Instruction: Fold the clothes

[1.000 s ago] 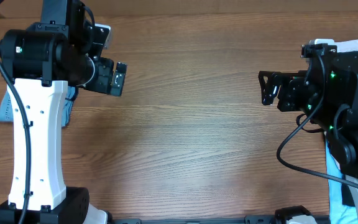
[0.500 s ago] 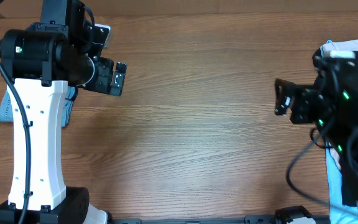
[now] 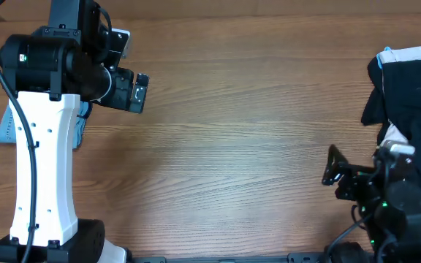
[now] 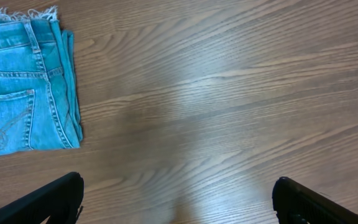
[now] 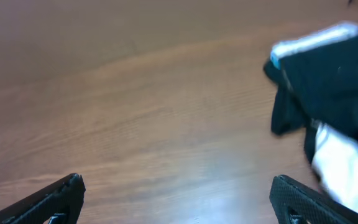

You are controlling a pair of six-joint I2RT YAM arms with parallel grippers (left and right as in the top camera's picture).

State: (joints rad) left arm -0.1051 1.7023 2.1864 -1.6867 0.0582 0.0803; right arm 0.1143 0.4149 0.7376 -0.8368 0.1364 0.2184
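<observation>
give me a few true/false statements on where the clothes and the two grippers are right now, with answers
1. The jeans lie folded on the table. True.
2. The left gripper is clamped on the jeans. False: it is open and empty, apart from them.
3. A dark garment lies at the table's right side. True.
4. The right gripper holds the dark garment. False: it is open and empty, over bare wood.
5. The jeans lie in the middle of the table. False: they are at its left side.
</observation>
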